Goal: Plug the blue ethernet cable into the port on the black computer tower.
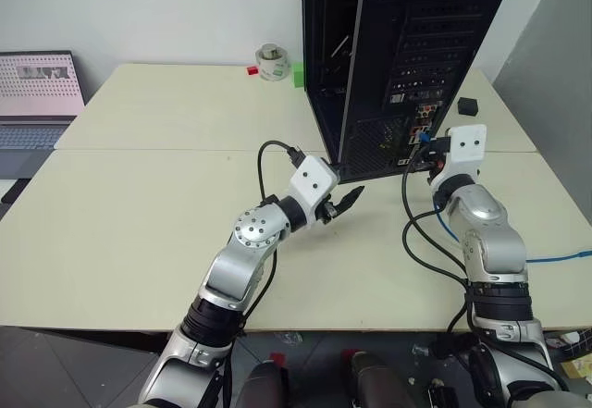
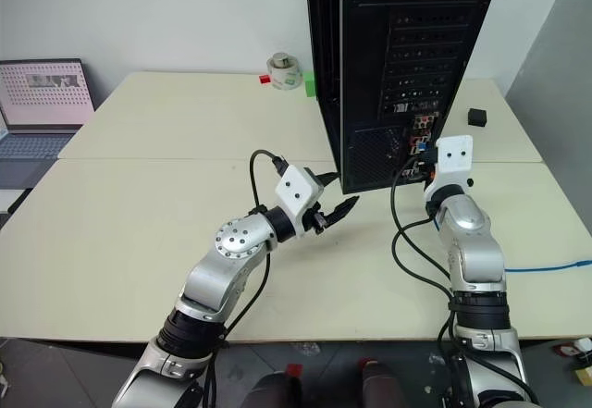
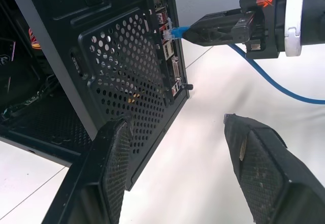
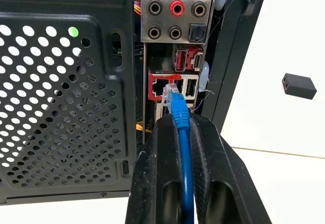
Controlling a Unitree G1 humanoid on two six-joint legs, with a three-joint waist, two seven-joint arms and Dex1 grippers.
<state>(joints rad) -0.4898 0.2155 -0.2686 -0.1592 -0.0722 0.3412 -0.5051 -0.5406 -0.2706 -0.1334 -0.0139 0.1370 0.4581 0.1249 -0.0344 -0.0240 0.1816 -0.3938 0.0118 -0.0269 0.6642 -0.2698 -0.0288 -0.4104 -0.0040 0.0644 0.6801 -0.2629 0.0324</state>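
The black computer tower (image 1: 407, 38) stands at the table's far side, its rear panel facing me. My right gripper (image 4: 181, 122) is shut on the blue ethernet cable (image 4: 186, 163) just behind its clear plug (image 4: 172, 89). The plug's tip is at the right edge of the red-framed port (image 4: 159, 86); I cannot tell if it has entered. The cable trails off to the right across the table (image 1: 555, 258). My left gripper (image 1: 342, 200) stands open and holds nothing, low by the tower's mesh grille (image 3: 127, 71), left of the right gripper (image 3: 195, 31).
A small black box (image 1: 468, 105) lies on the table right of the tower. A laptop (image 1: 37, 93) sits at the far left, and a white roll (image 1: 271, 61) with small red and green pieces left of the tower. Black arm cables (image 1: 412, 232) loop beside the right arm.
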